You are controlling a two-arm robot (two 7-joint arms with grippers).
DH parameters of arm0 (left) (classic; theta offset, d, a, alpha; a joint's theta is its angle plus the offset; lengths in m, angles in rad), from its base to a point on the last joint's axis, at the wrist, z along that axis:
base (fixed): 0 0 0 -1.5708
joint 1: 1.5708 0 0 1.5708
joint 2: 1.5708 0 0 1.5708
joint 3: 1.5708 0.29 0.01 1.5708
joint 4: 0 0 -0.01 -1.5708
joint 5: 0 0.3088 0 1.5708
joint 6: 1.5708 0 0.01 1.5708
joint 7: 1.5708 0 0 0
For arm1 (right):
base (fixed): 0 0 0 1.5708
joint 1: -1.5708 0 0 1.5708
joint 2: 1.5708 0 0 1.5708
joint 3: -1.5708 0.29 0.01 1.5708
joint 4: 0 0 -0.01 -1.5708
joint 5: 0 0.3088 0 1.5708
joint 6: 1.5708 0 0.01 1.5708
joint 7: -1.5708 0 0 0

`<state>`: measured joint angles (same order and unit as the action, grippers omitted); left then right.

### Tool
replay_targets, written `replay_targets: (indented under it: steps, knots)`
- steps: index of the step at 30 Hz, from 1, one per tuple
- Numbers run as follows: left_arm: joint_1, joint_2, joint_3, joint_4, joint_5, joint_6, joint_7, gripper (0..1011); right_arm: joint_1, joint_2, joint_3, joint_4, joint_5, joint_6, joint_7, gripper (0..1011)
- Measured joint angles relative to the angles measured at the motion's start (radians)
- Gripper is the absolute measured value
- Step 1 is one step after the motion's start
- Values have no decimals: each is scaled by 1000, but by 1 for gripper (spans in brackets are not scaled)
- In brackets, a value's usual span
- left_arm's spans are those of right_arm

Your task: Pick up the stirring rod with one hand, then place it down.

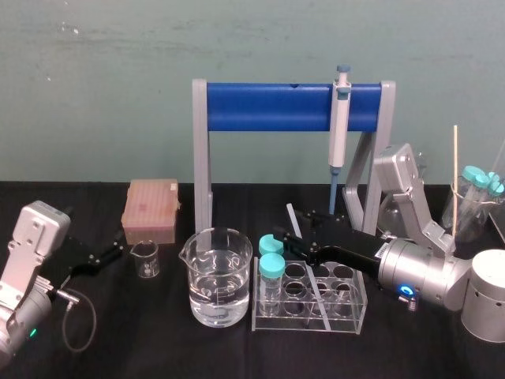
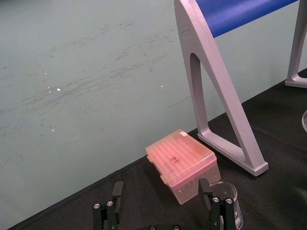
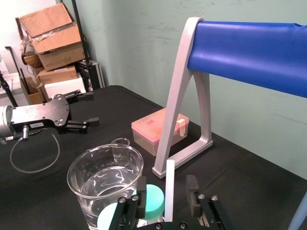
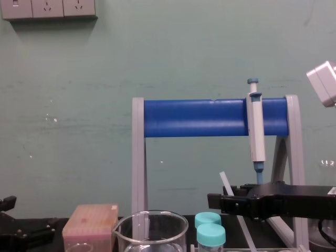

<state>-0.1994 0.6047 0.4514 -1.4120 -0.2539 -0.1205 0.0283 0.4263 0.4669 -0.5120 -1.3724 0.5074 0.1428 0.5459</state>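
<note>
Black fingers of your right end effector [image 3: 167, 186] stand apart on either side of the stirring rod [image 3: 169, 172], with a gap at each pad, so nothing is clamped yet. The rod leans at a tilt. Its lower end appears to sit in the clear tube rack [image 1: 347, 306] on the table [image 1: 118, 347], and its upper end pokes up just above the fingers. Just beside it are two teal-capped tubes [image 1: 271, 264] and a beaker of water [image 1: 217, 280].

If you close off-centre, one pad will likely push the rod sideways and lever it against the rack. Lift off its own slant and you may drag the rack or nudge the tubes.

The rod looks translucent white, pencil-thin, straight and smooth, so expect it to swivel or slip in a light pinch.

Your left end effector [image 1: 106, 254] is parked open at the table's left, near a small beaker [image 1: 144, 259].
</note>
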Motion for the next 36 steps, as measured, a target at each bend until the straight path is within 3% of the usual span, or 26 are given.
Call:
replay_targets:
  steps: [1, 14, 23, 27, 30, 32, 33, 36]
  knots:
    - [0, 0, 0, 0, 0, 0, 0, 1000, 0, 0, 0, 0, 0, 0, 0, 520]
    - [0, 0, 0, 0, 0, 0, 0, 1000, -1, 0, 0, -1, 1, 1, 0, 88]
    - [0, 0, 0, 0, 0, 0, 0, 1000, -1, 0, 0, -1, 1, 1, 0, 72]
    - [0, 0, 0, 0, 0, 0, 0, 1000, -13, -6, 10, -1, -3, -39, -8, 72]
    - [0, 0, 0, 0, 0, 0, 0, 1000, -31, -18, 30, -1, -4, -109, -10, 72]
    - [0, 0, 0, 0, 0, 0, 0, 1000, -52, -30, 49, 7, -4, -204, 0, 72]
    - [0, 0, 0, 0, 0, 0, 0, 1000, -52, -30, 49, 7, -4, -204, 0, 72]
    - [0, 0, 0, 0, 0, 0, 0, 1000, -81, -38, 74, 10, 0, -290, 19, 72]
